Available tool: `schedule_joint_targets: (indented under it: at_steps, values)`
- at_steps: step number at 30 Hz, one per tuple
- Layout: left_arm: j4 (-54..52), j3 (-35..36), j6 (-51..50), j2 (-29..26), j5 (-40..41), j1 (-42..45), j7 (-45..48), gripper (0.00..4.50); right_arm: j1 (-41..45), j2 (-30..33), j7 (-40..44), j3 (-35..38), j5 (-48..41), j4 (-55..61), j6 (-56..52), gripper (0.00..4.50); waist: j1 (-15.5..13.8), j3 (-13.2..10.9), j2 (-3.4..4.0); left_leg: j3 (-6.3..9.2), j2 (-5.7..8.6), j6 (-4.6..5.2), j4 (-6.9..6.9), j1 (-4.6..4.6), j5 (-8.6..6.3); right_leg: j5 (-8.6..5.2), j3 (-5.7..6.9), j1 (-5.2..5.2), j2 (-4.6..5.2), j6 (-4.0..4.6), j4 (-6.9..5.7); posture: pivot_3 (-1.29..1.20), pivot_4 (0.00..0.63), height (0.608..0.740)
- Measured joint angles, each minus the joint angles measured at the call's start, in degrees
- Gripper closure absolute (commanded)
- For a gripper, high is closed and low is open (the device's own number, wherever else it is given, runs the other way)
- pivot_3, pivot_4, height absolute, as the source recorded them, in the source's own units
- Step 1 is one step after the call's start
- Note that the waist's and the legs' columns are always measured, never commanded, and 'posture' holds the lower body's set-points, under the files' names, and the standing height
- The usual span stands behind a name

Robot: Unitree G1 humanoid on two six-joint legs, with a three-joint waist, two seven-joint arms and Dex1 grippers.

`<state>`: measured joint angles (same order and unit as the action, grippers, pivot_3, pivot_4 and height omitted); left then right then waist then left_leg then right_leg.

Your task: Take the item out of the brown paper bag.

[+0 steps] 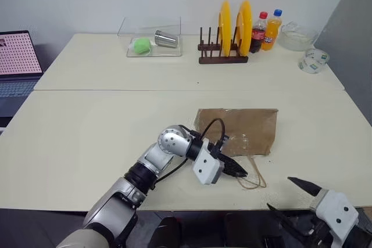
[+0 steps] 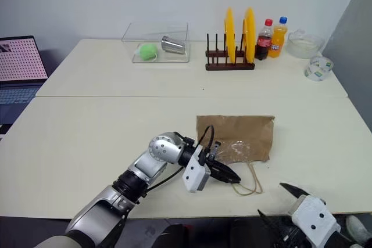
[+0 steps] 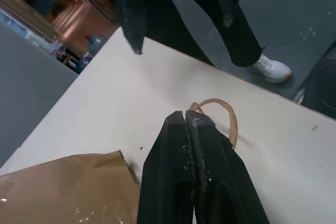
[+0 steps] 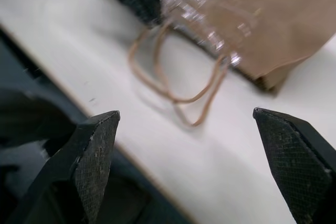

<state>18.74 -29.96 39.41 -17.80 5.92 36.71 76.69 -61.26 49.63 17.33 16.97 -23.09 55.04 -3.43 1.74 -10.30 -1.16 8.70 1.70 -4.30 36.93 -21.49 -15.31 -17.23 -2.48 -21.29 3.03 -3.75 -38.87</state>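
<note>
Here the brown paper bag [image 1: 238, 129] lies flat on the near half of the counter [image 1: 87, 126], its mouth toward the near edge and its two cord handles [image 1: 253, 178] spilling out in loops on the surface. The left gripper [image 1: 238, 172] sits at the bag's mouth, beside the loops, with its two black fingers [image 3: 184, 150] pressed fully together; whether a cord is pinched between them cannot be made out. A crinkled clear film [image 1: 241, 142] glints at the bag's opening, and the item itself is hidden, so its place cannot be told. The right gripper [image 1: 289, 193] hangs off the near right edge of the counter, its jaws spread wide and holding nothing, aimed toward the handles. Far across the counter stand a wooden rack with two yellow plates [image 1: 232, 27], a cola bottle [image 1: 258, 32] and an orange soda bottle [image 1: 271, 29], and a clear tray [image 1: 152, 47] holding a steel cup [image 1: 165, 39] and a green ball [image 1: 141, 45].
</note>
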Motion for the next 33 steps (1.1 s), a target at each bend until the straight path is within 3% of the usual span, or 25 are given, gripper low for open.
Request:
schedule_joint_targets:
  at_steps: [3,8,14,24,27,32,33]
  values:
    - [0.02,0.92,-0.14,-1.86,2.46,0.10,2.24,3.92,-0.05,-3.85,1.02,-0.03,1.13,0.01,-0.06,0.18,0.00,0.02,0.03,0.01,0.00,0.00,-0.01,0.00,0.00,0.00,0.00,0.00,0.00,0.01,0.00,0.00,0.150,0.740]
    - [3.42,0.26,5.58,-3.06,2.19,0.37,5.65,2.47,-0.73,-9.13,4.08,0.02,1.73,0.00,-1.68,0.18,-0.06,0.04,0.06,-0.01,0.02,0.01,0.00,0.00,0.00,0.00,-0.02,0.01,0.01,0.01,0.00,0.00,0.150,0.740]
    - [8.59,-1.82,13.75,1.25,-1.13,2.85,4.76,2.47,0.02,-10.73,6.36,-0.26,2.86,0.01,-2.64,0.18,-0.02,0.04,0.07,-0.01,0.03,0.01,0.00,0.00,0.00,0.00,-0.02,0.00,0.00,0.01,0.00,0.00,0.150,0.740]
    - [14.33,-2.44,16.33,4.50,-6.01,4.03,-0.78,2.47,0.27,-10.83,6.32,-2.57,4.06,0.01,-2.35,0.18,-0.01,0.04,0.06,0.00,0.04,0.01,0.00,0.00,0.00,-0.09,-0.01,0.00,0.01,-0.14,0.00,0.00,0.150,0.740]
    - [15.94,-2.44,16.36,4.60,-6.09,4.94,-1.21,3.06,1.59,-10.50,6.17,-3.09,4.12,0.01,-2.27,0.18,0.02,0.04,0.06,-0.01,0.04,0.01,0.00,0.01,-0.01,-0.09,-0.01,0.00,0.01,-0.14,0.00,0.00,0.150,0.740]
    - [17.20,-2.44,16.04,5.02,-6.05,5.35,-1.35,4.49,5.44,-8.00,5.26,-6.79,5.33,0.01,-2.51,0.18,-0.02,0.04,0.07,0.02,0.06,0.01,0.00,0.00,0.00,-0.04,-0.01,0.00,0.01,-0.06,-0.01,0.00,0.150,0.740]
    - [17.22,-2.44,15.97,5.16,-6.03,5.37,-1.36,4.49,5.94,-7.75,5.05,-7.42,5.54,0.01,-2.54,0.18,-0.04,0.04,0.06,0.02,0.06,0.01,0.01,-0.01,0.00,-0.02,0.00,0.00,0.01,-0.03,-0.01,0.00,0.150,0.740]
